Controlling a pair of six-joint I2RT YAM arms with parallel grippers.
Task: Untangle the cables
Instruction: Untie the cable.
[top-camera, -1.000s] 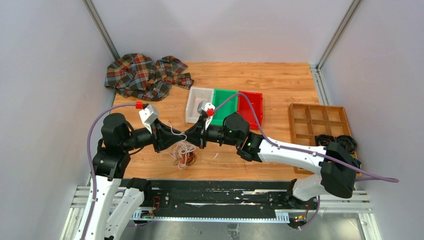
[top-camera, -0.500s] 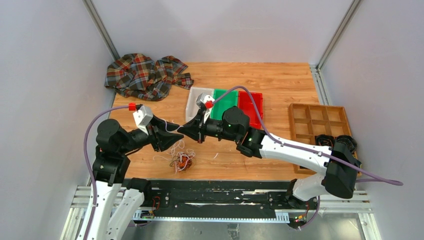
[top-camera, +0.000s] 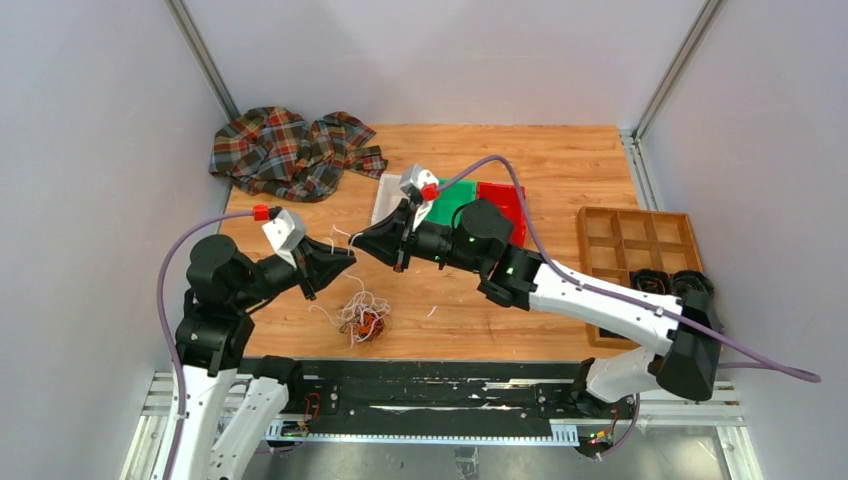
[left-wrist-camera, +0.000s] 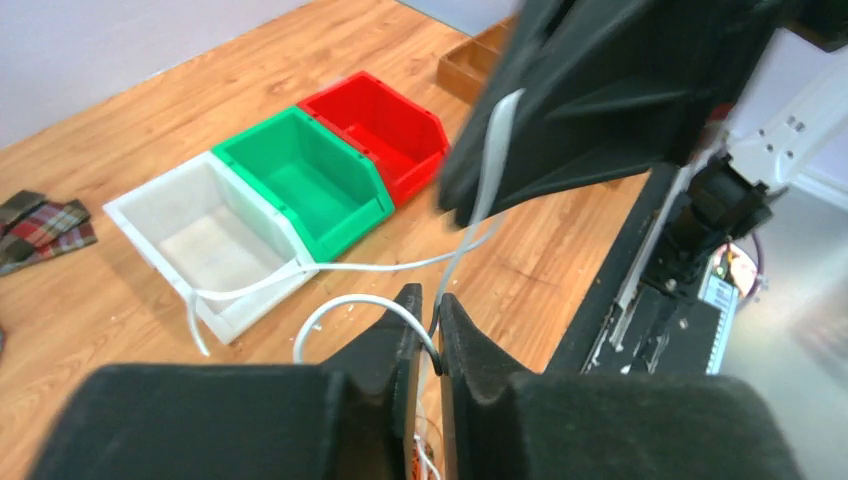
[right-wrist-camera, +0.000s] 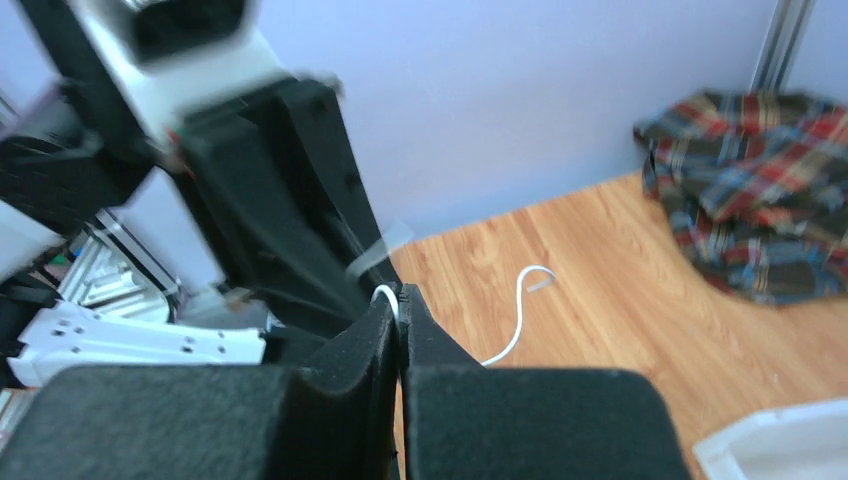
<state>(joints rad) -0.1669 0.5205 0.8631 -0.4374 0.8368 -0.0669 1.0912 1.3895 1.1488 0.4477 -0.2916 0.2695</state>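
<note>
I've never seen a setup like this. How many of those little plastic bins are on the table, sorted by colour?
white bin: 1
green bin: 1
red bin: 1
Total: 3

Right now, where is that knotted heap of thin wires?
In the top view, the cables lie on the table, left of centre by its near edge, just nearer than the left gripper.
</note>
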